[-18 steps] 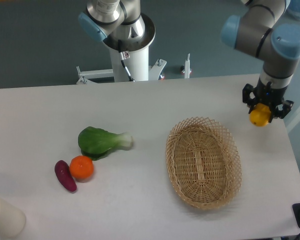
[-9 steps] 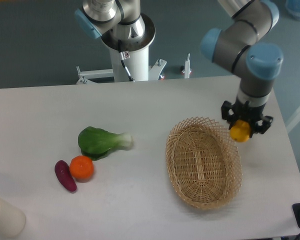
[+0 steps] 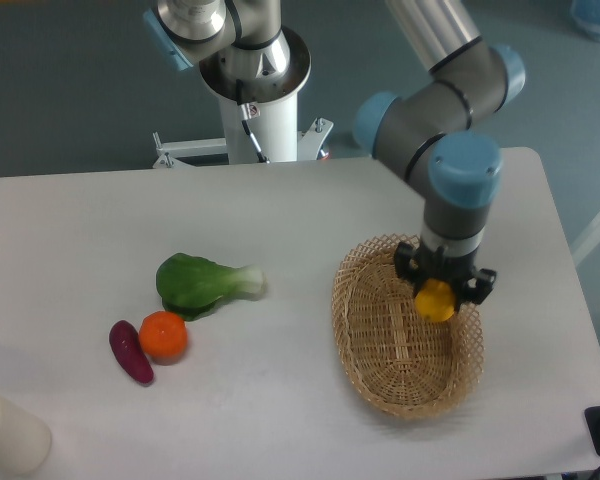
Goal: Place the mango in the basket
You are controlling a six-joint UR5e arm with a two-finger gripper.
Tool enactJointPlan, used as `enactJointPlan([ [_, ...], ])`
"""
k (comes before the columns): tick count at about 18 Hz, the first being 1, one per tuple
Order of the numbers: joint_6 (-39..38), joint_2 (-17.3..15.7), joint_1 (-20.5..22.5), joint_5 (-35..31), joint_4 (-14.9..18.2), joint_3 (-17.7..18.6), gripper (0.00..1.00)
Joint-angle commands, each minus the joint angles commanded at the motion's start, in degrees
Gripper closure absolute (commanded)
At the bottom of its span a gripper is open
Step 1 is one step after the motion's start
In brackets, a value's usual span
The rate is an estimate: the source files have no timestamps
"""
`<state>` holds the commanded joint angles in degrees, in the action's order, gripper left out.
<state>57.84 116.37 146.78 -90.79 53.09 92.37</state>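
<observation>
The gripper (image 3: 439, 296) is clamped on the mango (image 3: 435, 300), holding it over the wicker basket (image 3: 378, 372) toward its two o'clock rim; released here, the smooth fruit could strike the looped edge and roll out toward three o'clock, onto the table (image 3: 280, 220).

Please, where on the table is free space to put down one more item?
Bare tabletop lies between the bok choy and the basket, and along the far edge. It is crowded front-left, where the orange touches the eggplant.
</observation>
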Motion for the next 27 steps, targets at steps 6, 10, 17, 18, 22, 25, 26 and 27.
enactJointPlan([
  [6,-1.67,0.53,-0.79,0.09,-0.09,0.0,0.38],
  [10,-1.5,0.53,-0.8,0.09,-3.07,0.52,0.09],
  [17,-2.29,-0.35,-0.62,0.88,-3.34,0.35,0.0],
  [18,-1.94,-0.52,-0.45,0.44,-3.25,0.44,0.0],
  [22,-1.32,-2.01,2.01,0.26,-3.16,0.35,0.0],
  [25,0.24,-2.63,4.73,0.35,-3.16,0.35,0.0],
  [26,2.69,-2.9,5.7,0.35,-2.82,0.44,0.0],
  [27,5.5,-3.16,6.75,0.35,-2.55,0.44,0.0],
])
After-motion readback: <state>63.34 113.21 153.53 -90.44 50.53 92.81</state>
